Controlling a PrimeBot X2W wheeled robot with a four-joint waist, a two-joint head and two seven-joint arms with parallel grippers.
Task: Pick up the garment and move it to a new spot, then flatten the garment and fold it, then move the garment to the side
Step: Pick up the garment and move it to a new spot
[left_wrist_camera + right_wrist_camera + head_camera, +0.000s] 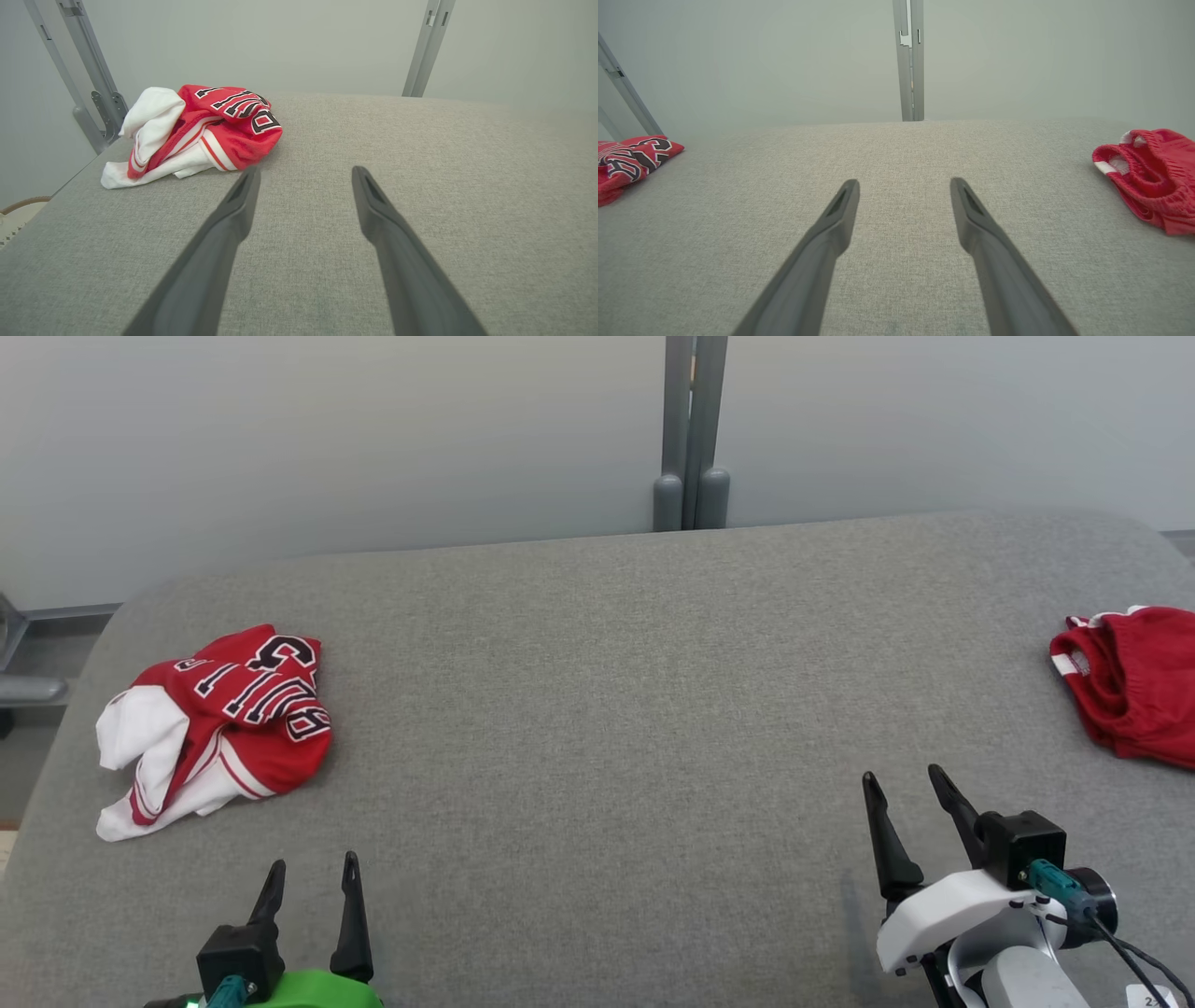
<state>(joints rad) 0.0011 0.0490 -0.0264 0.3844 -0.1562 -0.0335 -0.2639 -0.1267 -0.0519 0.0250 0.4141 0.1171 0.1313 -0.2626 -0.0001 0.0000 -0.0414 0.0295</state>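
The garment (224,719) is a crumpled red-and-white jersey with black lettering, lying in a heap at the left of the grey fabric surface (597,691). In the left wrist view the garment (201,130) sits just beyond and to the left of the fingertips; the right wrist view has it (630,161) at the far left edge. My left gripper (314,861) hovers near the front edge, a little right of the jersey, open and empty (306,170). At the front right, my right gripper (903,773) is also open with nothing between its fingers (903,182).
Bunched red shorts (1134,681) with a white-trimmed waistband lie at the surface's right edge (1148,177). A grey post (691,439) stands behind the far edge against a pale wall. Bare fabric stretches between the two garments.
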